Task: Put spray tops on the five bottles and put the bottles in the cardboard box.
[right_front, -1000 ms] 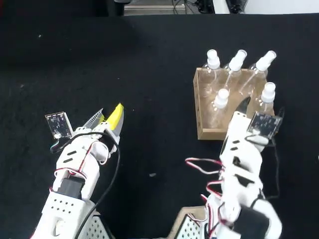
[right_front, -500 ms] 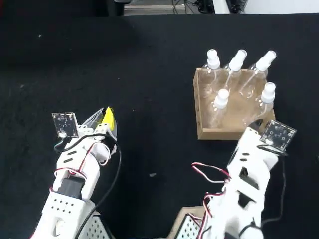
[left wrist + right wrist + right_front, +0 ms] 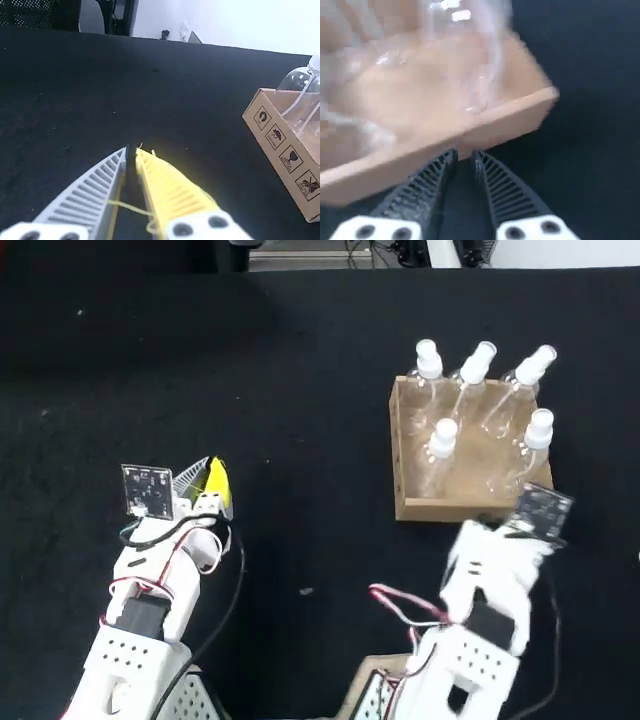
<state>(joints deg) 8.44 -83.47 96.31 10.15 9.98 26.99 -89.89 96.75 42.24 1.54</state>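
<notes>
- Cardboard box (image 3: 402,455): it sits on the black table (image 3: 300,360), on the right arm's side, well apart from the left arm.
- Bottles (image 3: 432,468): all five stand inside the box, three along the far wall and two nearer the front. They lean slightly but none has fallen.
- Spray tops (image 3: 427,358): a white top is on each of the five bottles. Whether each is fully screwed down cannot be told from here.
- Right gripper (image 3: 464,154): it is just outside the near wall of the box. Its dark jaws are drawn together with only a slit between them, and they hold nothing.
- Left gripper (image 3: 205,478): it is low over bare cloth, its grey and yellow jaws closed and empty (image 3: 132,150).
- Assessment: both parts of the task appear met. What remains, in my judgement, is getting the right arm (image 3: 490,580) clear of the box.
- Recommendation: draw the right arm straight back from the near wall, with the jaws kept together and raised enough not to catch the cardboard rim.
- Risk: a nudge to that wall could shift the light box and topple the leaning front bottles. The loose red and white wiring (image 3: 400,600) on the arm should be kept clear too.
</notes>
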